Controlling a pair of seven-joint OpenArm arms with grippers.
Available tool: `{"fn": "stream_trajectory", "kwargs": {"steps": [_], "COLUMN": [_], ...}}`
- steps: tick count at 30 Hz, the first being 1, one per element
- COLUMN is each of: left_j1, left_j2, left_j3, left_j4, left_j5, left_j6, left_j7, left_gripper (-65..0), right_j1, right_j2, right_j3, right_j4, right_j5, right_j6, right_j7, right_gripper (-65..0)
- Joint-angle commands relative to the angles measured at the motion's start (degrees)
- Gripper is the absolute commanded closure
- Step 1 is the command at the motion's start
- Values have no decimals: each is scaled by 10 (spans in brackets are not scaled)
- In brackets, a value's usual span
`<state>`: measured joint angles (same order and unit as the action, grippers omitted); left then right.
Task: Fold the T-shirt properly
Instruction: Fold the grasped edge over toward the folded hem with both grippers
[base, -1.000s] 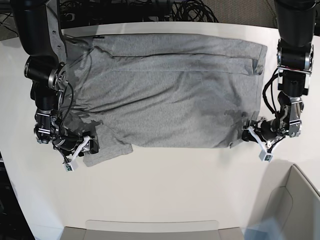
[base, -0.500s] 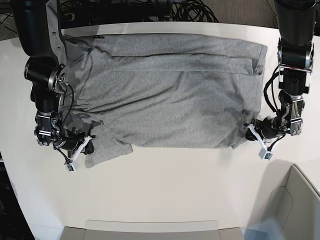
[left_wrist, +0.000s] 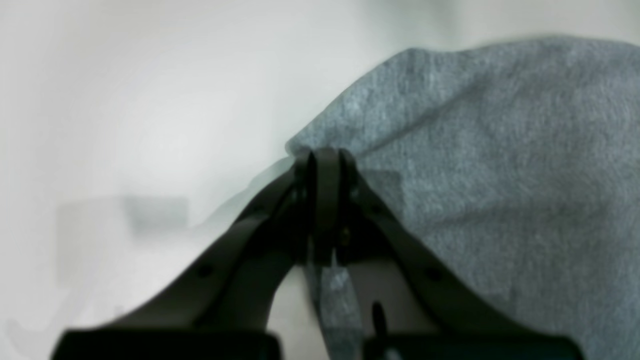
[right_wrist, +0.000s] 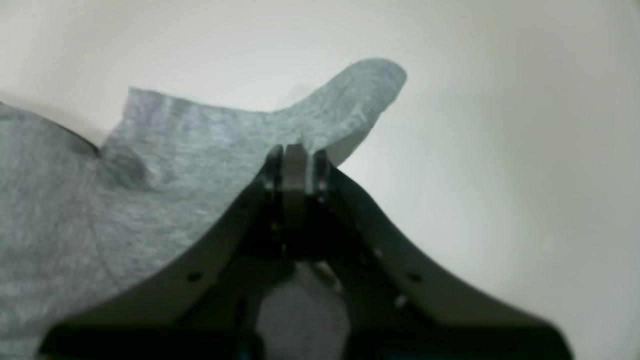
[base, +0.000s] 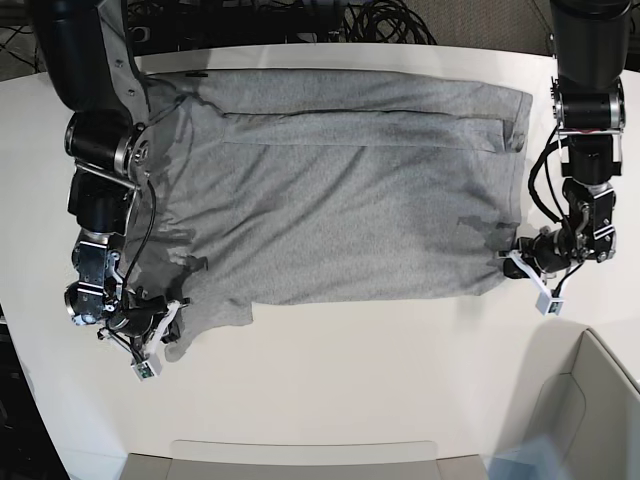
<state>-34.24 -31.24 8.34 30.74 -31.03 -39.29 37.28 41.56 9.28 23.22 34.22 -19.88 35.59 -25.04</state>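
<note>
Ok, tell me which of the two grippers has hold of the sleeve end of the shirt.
The right gripper, at the base view's lower left, is shut on the T-shirt where the sleeve flap sticks out; the left gripper pinches the straight corner opposite.

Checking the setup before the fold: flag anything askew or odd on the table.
Nothing damaged. The T-shirt lies mostly flat but wrinkled, one sleeve sticking out beside the right gripper. Both the right and left gripper are shut on its near corners.
</note>
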Motion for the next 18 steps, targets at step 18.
{"fn": "stream_trajectory", "kwargs": {"steps": [18], "left_j1": [149], "left_j2": [-11], "left_j3": [-127], "left_j4": [328], "left_j5": [-2], "left_j6": [4], "left_j7": [119], "left_gripper": [0], "right_j1": [-136], "right_j2": [-45], "right_j3": [1], "right_j4": [315], "right_j5": [7], "right_j6": [44], "right_j7": [-95], "right_gripper": [0]}}
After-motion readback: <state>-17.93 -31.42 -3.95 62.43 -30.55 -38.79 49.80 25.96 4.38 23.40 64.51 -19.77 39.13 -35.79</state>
